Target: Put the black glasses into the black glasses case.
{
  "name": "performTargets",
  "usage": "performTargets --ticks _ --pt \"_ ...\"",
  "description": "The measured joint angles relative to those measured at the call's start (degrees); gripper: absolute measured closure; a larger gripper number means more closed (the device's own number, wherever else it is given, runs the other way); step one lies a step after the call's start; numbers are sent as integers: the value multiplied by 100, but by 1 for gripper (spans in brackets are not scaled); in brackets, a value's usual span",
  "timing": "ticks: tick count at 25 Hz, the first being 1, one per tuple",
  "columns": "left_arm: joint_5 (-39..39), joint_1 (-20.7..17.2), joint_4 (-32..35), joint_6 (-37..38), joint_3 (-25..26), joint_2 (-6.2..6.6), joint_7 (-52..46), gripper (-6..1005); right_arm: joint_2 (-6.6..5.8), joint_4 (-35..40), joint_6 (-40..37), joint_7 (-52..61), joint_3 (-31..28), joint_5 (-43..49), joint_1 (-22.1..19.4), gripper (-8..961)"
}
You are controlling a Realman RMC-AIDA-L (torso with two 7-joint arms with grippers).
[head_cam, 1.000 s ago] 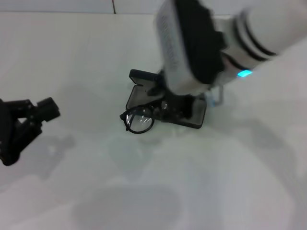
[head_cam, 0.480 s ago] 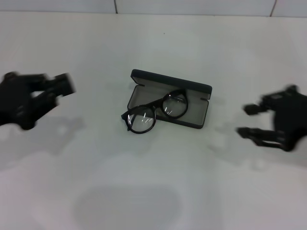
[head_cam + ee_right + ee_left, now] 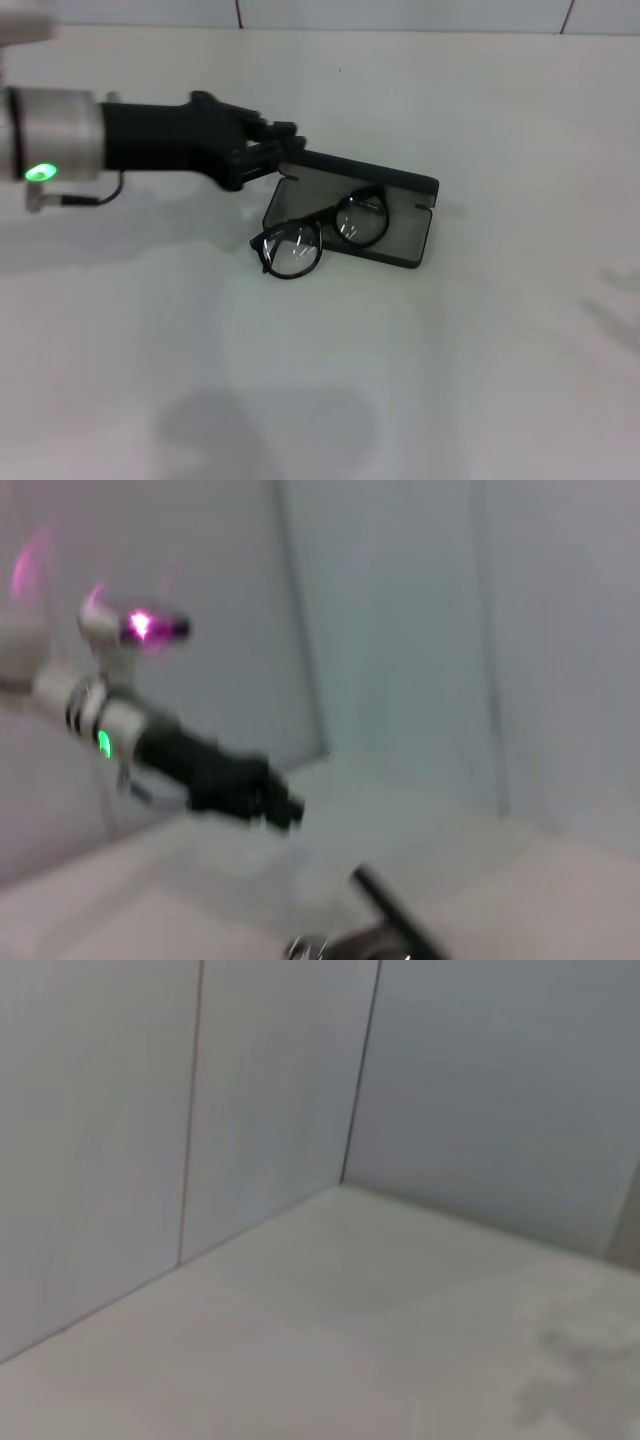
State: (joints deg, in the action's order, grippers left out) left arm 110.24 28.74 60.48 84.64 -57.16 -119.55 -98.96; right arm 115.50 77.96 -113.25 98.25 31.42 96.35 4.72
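Observation:
The black glasses case lies open at the table's middle, its lid standing up along the far side. The black glasses lie slanted across the case. One lens rests on the grey lining, while the other hangs over the case's near left edge onto the table. My left gripper reaches in from the left and sits at the left end of the lid. The right wrist view shows that same left gripper beside the lid. My right gripper is out of view.
White tabletop spreads all around the case, with a tiled wall behind it. The left wrist view shows only wall and bare table.
The right arm, over the case a second ago, pulled back to the right and left the view. The left arm swung in from the left to the lid's left end. The glasses stayed put.

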Motion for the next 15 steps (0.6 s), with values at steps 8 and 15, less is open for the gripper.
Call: performTargets --ticks 8,15 --pt "1609 360 778 -840 -1396 -12 -1972 786 -6 -1329 -934 -662 -1759 9 125 515" --pt "2066 132 1532 -750 -1907 -10 -2858 677 -11 -1644 -912 -1002 -1805 147 153 515"
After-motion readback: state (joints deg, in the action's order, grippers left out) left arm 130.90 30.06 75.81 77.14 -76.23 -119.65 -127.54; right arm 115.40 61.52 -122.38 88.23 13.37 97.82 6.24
